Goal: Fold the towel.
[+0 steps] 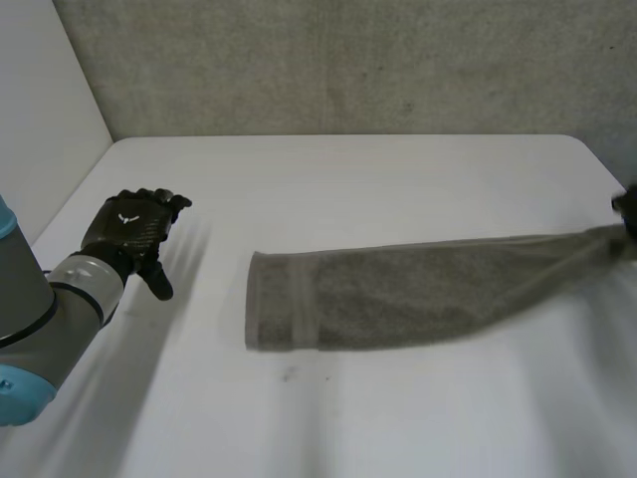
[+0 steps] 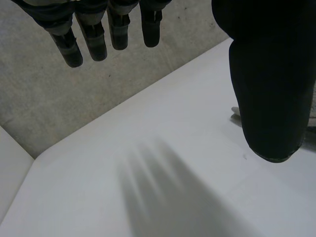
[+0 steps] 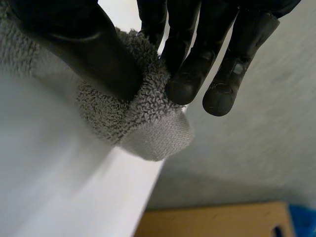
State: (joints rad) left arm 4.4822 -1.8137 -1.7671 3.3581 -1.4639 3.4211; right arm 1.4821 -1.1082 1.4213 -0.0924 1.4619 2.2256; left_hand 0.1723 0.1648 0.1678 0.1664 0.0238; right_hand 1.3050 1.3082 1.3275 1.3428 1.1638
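The left hand (image 1: 134, 231) hangs just over the white table (image 1: 348, 179) on its left side. Its fingers (image 2: 94, 42) are straight and slightly spread with the thumb apart from them, so it is wide open, holding and touching nothing. It is well apart from the towel.

There is one towel (image 1: 398, 294), grey terry, stretched in a long band across the middle of the table. Its wide hemmed end lies flat on the side toward the left hand. From there it narrows to a bunched tip at the table's right edge.

The right hand (image 1: 627, 207) has hold of that tip. From its wrist, the thumb (image 3: 98, 54) presses the gathered towel (image 3: 148, 123) end against the fingertips (image 3: 185, 89) in a tight pinch.

That makes two hands and one towel. A rough grey wall (image 1: 348, 60) stands behind the table.
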